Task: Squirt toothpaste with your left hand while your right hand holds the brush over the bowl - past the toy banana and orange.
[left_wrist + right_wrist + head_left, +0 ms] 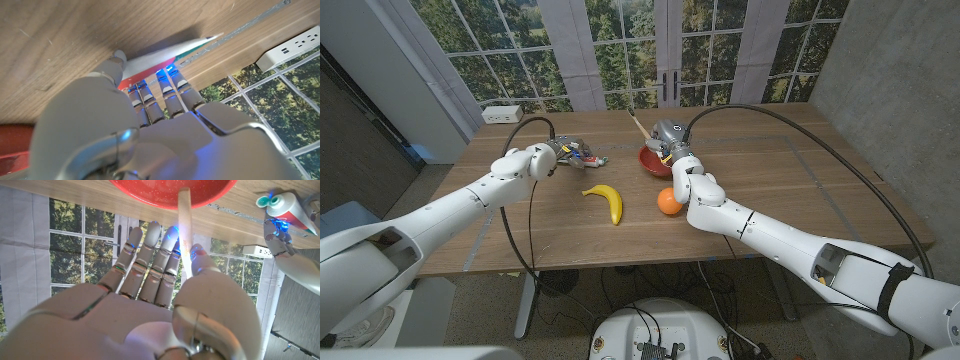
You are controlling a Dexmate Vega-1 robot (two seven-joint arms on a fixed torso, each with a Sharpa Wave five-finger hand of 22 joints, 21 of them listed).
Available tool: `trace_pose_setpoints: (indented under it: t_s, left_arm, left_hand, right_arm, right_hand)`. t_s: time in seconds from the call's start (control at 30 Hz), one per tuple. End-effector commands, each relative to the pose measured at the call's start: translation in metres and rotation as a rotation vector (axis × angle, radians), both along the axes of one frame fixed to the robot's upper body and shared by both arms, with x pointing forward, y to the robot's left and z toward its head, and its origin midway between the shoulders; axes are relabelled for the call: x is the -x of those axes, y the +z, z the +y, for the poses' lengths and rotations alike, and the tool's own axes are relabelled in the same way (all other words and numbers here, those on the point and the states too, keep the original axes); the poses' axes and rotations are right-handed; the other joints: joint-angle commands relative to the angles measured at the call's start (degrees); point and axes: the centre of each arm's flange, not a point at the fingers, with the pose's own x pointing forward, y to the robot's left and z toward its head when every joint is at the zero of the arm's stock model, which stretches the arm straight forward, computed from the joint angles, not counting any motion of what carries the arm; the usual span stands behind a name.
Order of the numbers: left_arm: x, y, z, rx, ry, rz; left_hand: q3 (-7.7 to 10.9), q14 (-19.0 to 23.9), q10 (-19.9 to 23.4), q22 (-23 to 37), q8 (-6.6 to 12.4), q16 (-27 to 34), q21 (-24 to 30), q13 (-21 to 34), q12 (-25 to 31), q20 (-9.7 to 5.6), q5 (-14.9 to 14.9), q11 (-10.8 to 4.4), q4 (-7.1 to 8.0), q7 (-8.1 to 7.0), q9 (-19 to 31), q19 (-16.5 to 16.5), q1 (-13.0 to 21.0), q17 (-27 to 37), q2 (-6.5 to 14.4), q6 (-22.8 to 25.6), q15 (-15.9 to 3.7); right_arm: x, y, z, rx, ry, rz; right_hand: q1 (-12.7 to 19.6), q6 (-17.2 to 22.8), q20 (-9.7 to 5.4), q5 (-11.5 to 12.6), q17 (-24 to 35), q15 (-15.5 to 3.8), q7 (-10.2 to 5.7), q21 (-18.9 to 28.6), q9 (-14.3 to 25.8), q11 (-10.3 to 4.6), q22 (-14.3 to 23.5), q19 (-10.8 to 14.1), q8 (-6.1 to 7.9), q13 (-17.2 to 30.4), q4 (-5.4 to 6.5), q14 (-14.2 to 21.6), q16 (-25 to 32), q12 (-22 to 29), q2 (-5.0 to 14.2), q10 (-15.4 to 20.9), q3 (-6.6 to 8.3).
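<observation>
Left of centre in the head view, my left hand [548,158] is at the toothpaste tube [582,155], fingers part open and not yet closed round its body, its cap end pointing toward the red bowl [650,160] but well short of it. The toy banana [607,200] lies in the middle foreground, the toy orange [668,201] just right of it. Right of centre, my right hand [672,150] pinches the wooden toothbrush [638,126] handle, the brush reaching over the bowl. I judge the tube should travel right, nozzle down over the bristles, squeezing gently while the brush is held level.
</observation>
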Motion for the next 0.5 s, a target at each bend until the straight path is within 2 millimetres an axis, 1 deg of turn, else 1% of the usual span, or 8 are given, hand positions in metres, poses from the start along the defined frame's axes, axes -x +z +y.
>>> trace_pose_setpoints:
  t_s: [0.03,0.07,0.1,0.17,0.27,0.37,0.43,0.5]
  left_arm:
    - [0.0003,-0.0039,-0.0056,-0.063,0.039,-0.017]
    - [0.0011,-0.0044,-0.0067,-0.076,0.044,-0.033]
    - [0.0015,-0.0045,-0.0074,-0.086,0.049,-0.042]
    - [0.0019,-0.0047,-0.0078,-0.088,0.046,-0.060]
    - [0.0031,-0.0052,-0.0077,-0.089,0.048,-0.094]
    - [0.0043,-0.0055,-0.0083,-0.106,0.051,-0.124]
    - [0.0053,-0.0055,-0.0088,-0.111,0.049,-0.145]
    - [0.0060,-0.0055,-0.0097,-0.125,0.061,-0.158]
  left_hand:
    - [-1.41,3.42,3.47,0.30,1.05,0.75,1.28,0.10,0.89,-4.93,-0.11,0.06,-0.25,0.44,0.03,2.62,0.28,0.16,0.92,4.18,-10.13]
    - [-1.56,4.20,4.84,0.35,1.09,0.77,1.52,0.10,1.23,-4.98,-0.08,0.19,-0.40,0.62,0.00,3.08,0.70,0.12,1.25,4.84,-10.26]
    - [-1.41,6.06,6.82,0.43,1.37,1.02,2.03,0.07,1.64,-5.29,-0.05,0.09,-0.61,0.62,-0.05,4.02,1.70,0.13,2.30,6.60,-10.36]
    - [-1.63,8.86,9.43,0.64,1.66,1.23,3.34,0.01,1.97,-5.62,-0.18,0.03,-0.90,0.54,-0.12,6.43,3.05,0.14,2.89,9.15,-10.61]
    - [-1.00,11.76,11.34,0.82,1.97,1.54,4.56,0.00,2.12,-5.93,0.01,-0.14,-1.17,0.88,-0.16,8.44,5.06,0.20,4.30,11.68,-10.76]
    - [-0.92,15.15,14.93,1.08,2.37,1.80,6.16,0.04,2.74,-6.25,-0.05,0.00,-1.05,1.02,-0.15,10.61,6.49,0.27,5.07,14.85,-10.90]
    - [-0.93,16.96,16.52,1.19,2.41,1.90,6.94,0.02,2.92,-6.98,-0.08,-0.02,-0.97,1.11,-0.12,11.49,6.89,0.27,5.41,16.11,-10.93]
    - [-0.95,17.89,17.24,1.25,2.37,1.87,7.44,0.00,2.92,-7.05,-0.10,-0.03,-0.92,1.14,-0.10,12.08,7.02,0.24,5.52,16.70,-10.93]
  right_arm:
    - [0.0003,0.0014,0.0034,0.004,0.008,-0.004]
    - [0.0003,0.0015,0.0034,0.003,0.010,-0.004]
    - [0.0002,0.0015,0.0035,0.003,0.008,-0.004]
    - [0.0001,0.0016,0.0034,0.003,0.011,-0.004]
    - [0.0000,0.0016,0.0031,0.002,0.012,-0.006]
    - [-0.0003,0.0018,0.0028,0.003,0.014,-0.008]
    - [-0.0007,0.0019,0.0026,0.003,0.016,-0.007]
    - [-0.0009,0.0019,0.0023,0.003,0.019,-0.007]
  right_hand:
    - [1.87,1.21,-4.06,0.23,0.27,-6.08,-0.77,0.43,0.25,-1.96,0.17,-0.22,0.51,0.19,1.35,0.68,-0.41,0.00,2.11,1.39,2.00]
    - [1.92,1.18,-4.08,0.24,0.34,-6.13,-0.82,0.47,0.28,-1.87,0.17,-0.28,0.51,0.23,1.28,0.66,-0.48,0.00,2.07,1.36,2.04]
    - [1.95,1.16,-4.08,0.24,0.36,-6.15,-0.80,0.50,0.30,-1.91,0.16,-0.25,0.52,0.22,1.27,0.65,-0.51,-0.01,2.09,1.38,2.07]
    - [1.87,1.15,-4.09,0.23,0.42,-6.07,-0.74,0.56,0.33,-1.90,0.15,-0.32,0.52,0.33,1.31,0.66,-0.59,0.02,2.08,1.35,2.06]
    - [1.93,1.27,-4.04,0.24,0.58,-6.13,-0.76,0.71,0.30,-1.77,0.14,-0.25,0.54,0.31,1.25,0.75,-0.65,-0.03,2.08,1.36,2.12]
    - [1.89,1.12,-4.07,0.24,0.69,-6.11,-0.74,0.81,0.32,-1.87,0.13,-0.30,0.49,0.38,1.28,0.79,-0.76,-0.04,2.14,1.32,2.16]
    - [1.86,1.11,-4.06,0.23,0.80,-6.09,-0.75,0.90,0.29,-1.83,0.11,-0.36,0.45,0.49,1.28,0.81,-0.86,-0.04,2.10,1.24,2.18]
    - [1.83,1.22,-4.05,0.23,0.87,-6.08,-0.72,0.98,0.26,-1.91,0.10,-0.34,0.47,0.33,1.29,0.82,-0.94,-0.13,2.11,1.34,2.21]
